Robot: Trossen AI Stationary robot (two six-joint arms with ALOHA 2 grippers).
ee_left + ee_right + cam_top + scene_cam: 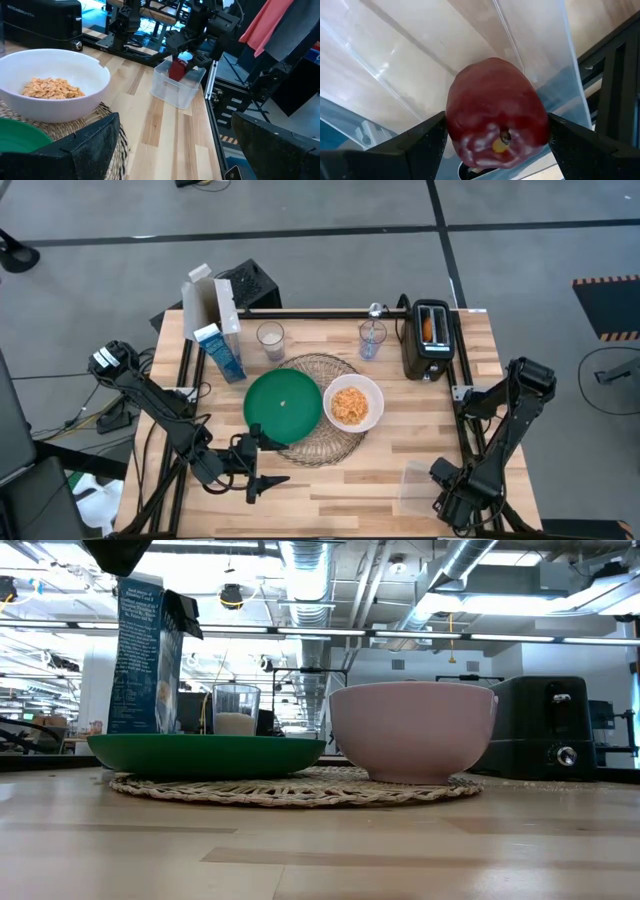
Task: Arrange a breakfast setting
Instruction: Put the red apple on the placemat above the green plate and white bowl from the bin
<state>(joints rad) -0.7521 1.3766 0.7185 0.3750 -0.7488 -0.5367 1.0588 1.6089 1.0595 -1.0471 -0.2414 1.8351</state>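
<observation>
The breakfast setting is centred on the round woven straw mat [322,412], which serves here as the landmark. Far to the mat's left the blue-white carton [219,352] stands upright, and just beside it a clear glass [270,340] holds something white. In front of the mat, on its left side, the left gripper [268,462] waits low over the bare wood with its jaws spread and nothing between them. On the mat's left half lies the green plate [283,404], empty, likely kept clear for the food to come; on the right half sits the white bowl [354,403], filled with orange flakes. Behind the mat to the right stands a second clear glass [372,339], and beyond it the black toaster [431,338], in whose slot something orange-brown shows, perhaps the bagel. Well to the mat's right, at the table's front edge, the right gripper [495,130] reaches into the clear plastic tub [178,82], its jaws set wide against both sides of the red apple [492,110], apparently gripping it to lift it out.
</observation>
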